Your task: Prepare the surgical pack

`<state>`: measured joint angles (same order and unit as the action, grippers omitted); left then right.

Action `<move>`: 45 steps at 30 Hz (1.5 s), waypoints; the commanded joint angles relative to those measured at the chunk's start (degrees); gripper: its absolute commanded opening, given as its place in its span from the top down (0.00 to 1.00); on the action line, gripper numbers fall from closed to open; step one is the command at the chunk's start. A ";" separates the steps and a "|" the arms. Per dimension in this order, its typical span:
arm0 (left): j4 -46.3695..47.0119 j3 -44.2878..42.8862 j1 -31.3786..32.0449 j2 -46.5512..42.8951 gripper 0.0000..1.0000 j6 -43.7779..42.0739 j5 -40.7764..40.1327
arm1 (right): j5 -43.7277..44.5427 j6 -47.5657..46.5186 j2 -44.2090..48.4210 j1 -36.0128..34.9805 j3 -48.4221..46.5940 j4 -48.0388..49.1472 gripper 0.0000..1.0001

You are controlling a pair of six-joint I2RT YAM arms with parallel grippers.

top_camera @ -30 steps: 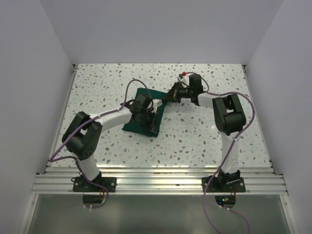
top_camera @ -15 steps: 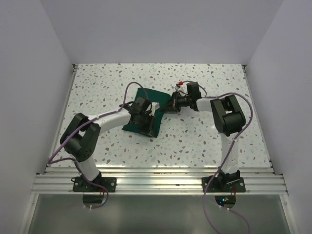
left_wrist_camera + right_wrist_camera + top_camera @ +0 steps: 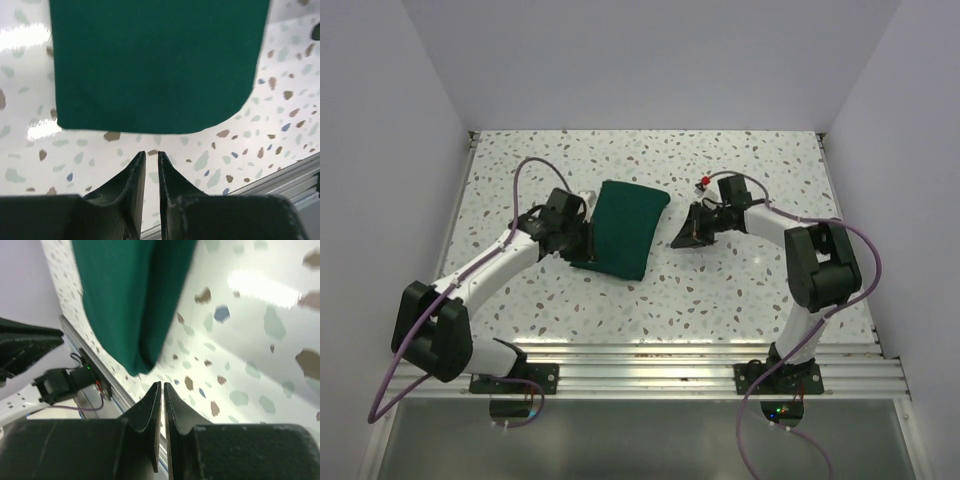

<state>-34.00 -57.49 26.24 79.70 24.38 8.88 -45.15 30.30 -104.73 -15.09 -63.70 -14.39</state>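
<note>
Over on the left side of the table [image 3: 520, 290], the left gripper [image 3: 152, 154] hovers raised just beside the edge of the surgical pack [image 3: 628, 228]. Its jaws are drawn to a narrow slit with nothing between them, so it's empty and apart from the cloth, though only just. Centre stage, the surgical pack lies flat on the speckled top between the two arms, a tidy dark green rectangle. The right wrist view shows a doubled edge, so I judge it folded over at least once. Nobody grips it. It rests under its own weight, which looks like a fold left to settle. On the right, the right gripper [image 3: 685, 236] hangs near the pack's other side, clear of it, jaws all but pressed together and holding nothing. Both tools flank the cloth, well placed, I'd say, to pinch an edge for a further fold or to press it flat.
</note>
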 commanded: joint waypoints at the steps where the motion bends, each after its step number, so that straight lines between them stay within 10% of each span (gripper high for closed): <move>1: -3.88 3.53 -1.10 -2.79 0.79 3.91 -5.10 | 2.87 -3.06 1.46 -2.13 3.75 -4.07 0.90; 12: -6.61 3.44 -2.16 -10.00 0.65 5.94 -6.95 | 12.97 5.98 -0.91 -17.15 7.89 5.42 0.89; 24: -8.98 7.04 -2.16 -18.26 0.59 8.58 -6.60 | 14.64 5.82 -12.79 -18.39 -12.49 -0.18 0.77; 32: -8.63 9.59 -2.16 -21.78 0.50 9.10 -5.55 | 21.84 2.66 3.96 -16.21 1.72 -4.76 0.51; 36: -5.91 11.61 -2.16 -23.18 0.44 9.89 -2.39 | 26.24 0.64 14.09 -13.74 10.43 -10.30 0.01; 45: 2.00 16.80 -2.24 -25.29 0.28 13.05 5.17 | 24.68 2.65 26.32 -10.22 19.57 -9.87 0.01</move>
<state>-37.69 -41.82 24.38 56.60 35.09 9.74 -20.45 32.38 -80.97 -24.97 -46.28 -23.99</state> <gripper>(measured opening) 0.716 0.986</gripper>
